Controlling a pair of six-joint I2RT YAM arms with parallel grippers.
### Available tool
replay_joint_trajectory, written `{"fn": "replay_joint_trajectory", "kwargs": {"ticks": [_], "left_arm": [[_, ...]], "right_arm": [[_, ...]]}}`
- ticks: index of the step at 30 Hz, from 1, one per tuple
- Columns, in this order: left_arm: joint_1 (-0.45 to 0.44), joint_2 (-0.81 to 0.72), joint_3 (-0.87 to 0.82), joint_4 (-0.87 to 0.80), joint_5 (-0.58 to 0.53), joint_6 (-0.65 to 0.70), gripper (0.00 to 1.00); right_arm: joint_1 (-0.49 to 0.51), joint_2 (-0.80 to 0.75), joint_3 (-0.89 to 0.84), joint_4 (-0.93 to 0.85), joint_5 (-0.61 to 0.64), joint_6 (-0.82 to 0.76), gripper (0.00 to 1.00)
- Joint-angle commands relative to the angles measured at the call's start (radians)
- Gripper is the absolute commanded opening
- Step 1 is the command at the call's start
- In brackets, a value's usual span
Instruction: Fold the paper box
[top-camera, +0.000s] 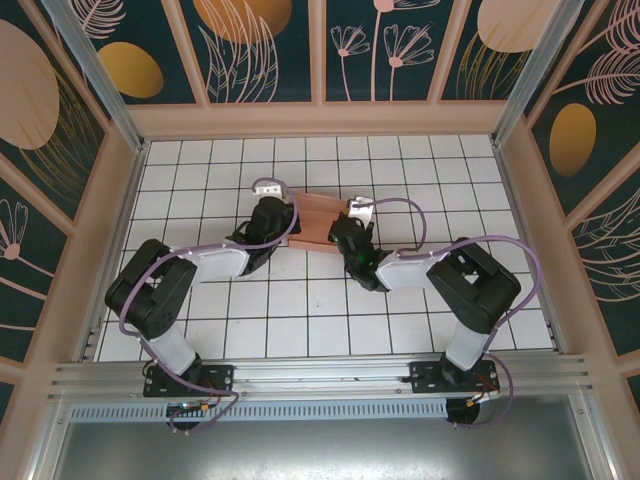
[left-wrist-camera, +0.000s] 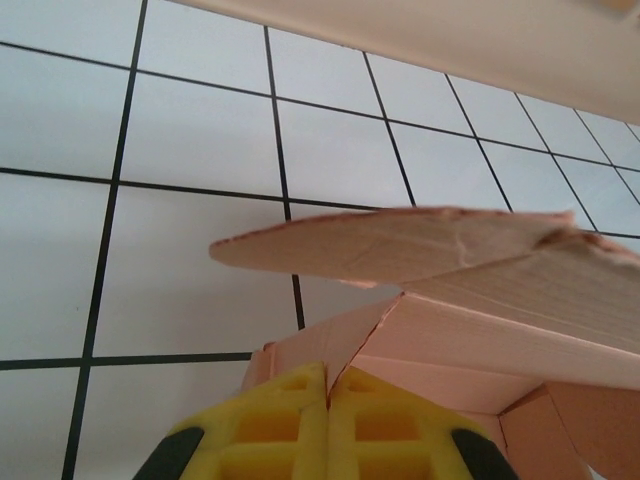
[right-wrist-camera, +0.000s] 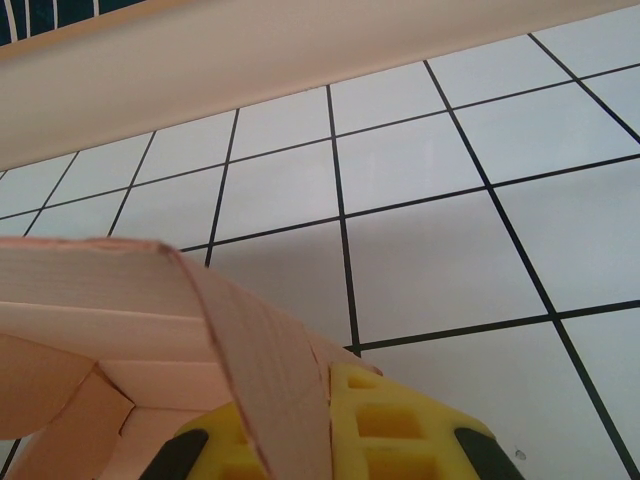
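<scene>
- The paper box (top-camera: 318, 222), half folded, sat at mid-width of the worktop (top-camera: 300, 320), nearer its far edge, between the two arms.
- The left gripper (left-wrist-camera: 328, 380) had its jaws pressed together, pinching the box's left end.
- The right gripper (right-wrist-camera: 320, 385) was clamped narrow on a flap at the right end.

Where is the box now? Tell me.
In the top view the box sits mid-way across the tiled table, toward the far wall, pinched between the left gripper at its left end and the right gripper at its right end.
</scene>
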Motion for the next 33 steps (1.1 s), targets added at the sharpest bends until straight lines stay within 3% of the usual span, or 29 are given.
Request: {"fn": "replay_joint_trajectory", "kwargs": {"ticks": [1, 6, 11, 16, 21, 24, 26, 29, 33], "left_arm": [[0.01, 0.037, -0.037, 0.02, -0.046, -0.071, 0.0], [0.003, 0.044, -0.089, 0.102, -0.083, -0.098, 0.0], [-0.027, 0.045, -0.14, 0.181, -0.151, -0.031, 0.0], [-0.029, 0.058, -0.218, 0.292, -0.153, -0.008, 0.0], [-0.031, 0.071, -0.262, 0.363, -0.133, -0.008, 0.0], [-0.031, 0.061, -0.266, 0.364, -0.133, 0.002, 0.0], [-0.031, 0.054, -0.265, 0.359, -0.14, 0.014, 0.0], [-0.03, 0.047, -0.266, 0.347, -0.148, 0.028, 0.0], [-0.033, 0.046, -0.267, 0.343, -0.16, 0.039, 0.0]], "right_arm": [[0.011, 0.008, -0.022, -0.054, 0.069, 0.022, 0.0], [0.033, 0.033, -0.024, -0.031, 0.099, 0.034, 0.0], [0.068, 0.051, -0.063, 0.065, 0.132, 0.011, 0.0], [0.102, 0.049, -0.121, 0.191, 0.158, -0.053, 0.0], [0.11, 0.02, -0.129, 0.21, 0.134, -0.09, 0.04], [0.114, -0.049, -0.137, 0.211, 0.098, -0.118, 0.18], [0.114, -0.113, -0.161, 0.222, 0.064, -0.129, 0.39], [0.109, -0.212, -0.198, 0.235, 0.016, -0.158, 0.59], [0.073, -0.354, -0.239, 0.236, -0.067, -0.16, 0.69]]}}
